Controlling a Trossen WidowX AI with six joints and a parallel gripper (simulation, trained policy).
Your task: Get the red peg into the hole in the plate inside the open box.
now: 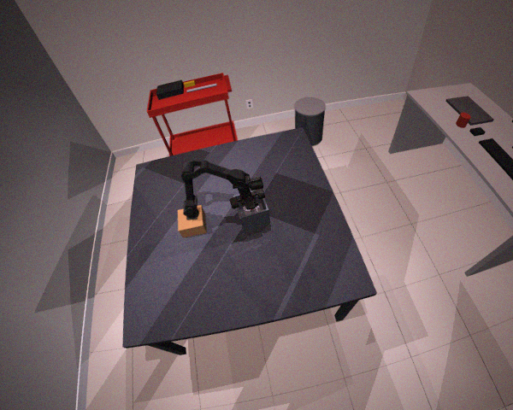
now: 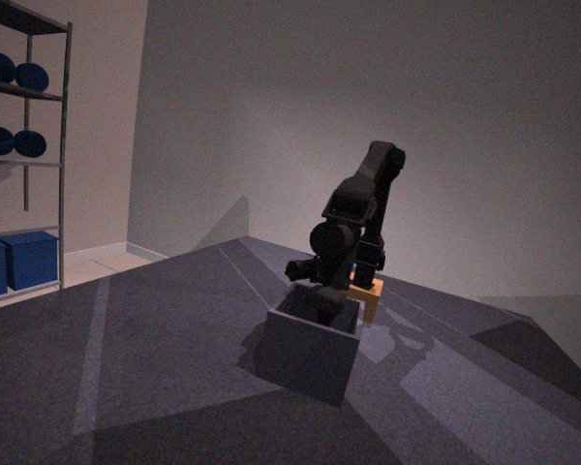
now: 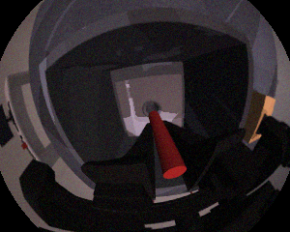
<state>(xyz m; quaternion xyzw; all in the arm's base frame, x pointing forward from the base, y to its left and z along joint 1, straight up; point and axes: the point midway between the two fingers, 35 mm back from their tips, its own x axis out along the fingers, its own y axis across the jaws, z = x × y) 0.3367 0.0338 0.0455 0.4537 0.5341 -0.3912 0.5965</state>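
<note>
Holding the red peg (image 3: 166, 145) clamped between the jaws, closed on its sides. Reaching down through the mouth of the open box (image 1: 256, 223) (image 2: 308, 353) (image 3: 77, 111) with the jaws, below its rim in the exterior view. Can see the peg's lower end right by the hole (image 3: 151, 105) in the plate (image 3: 157, 84) in the wrist view, overlapping its rim there. Can't tell whether it touches or enters. Can't make out the peg in top or exterior.

From the top view, can place the box near the middle of the bench (image 1: 248, 278) (image 2: 155, 350) (image 3: 103, 10), well in from all four corners. Can place the orange block (image 1: 191, 226) (image 2: 371, 307) (image 3: 259, 113) under the arm (image 1: 221, 172) (image 2: 355, 200) (image 3: 280, 140) between the box and the bench's left edge. Can spot a red cart (image 1: 190, 103) beyond the far edge, and a gray bin (image 1: 309, 125) just past the far right corner.
</note>
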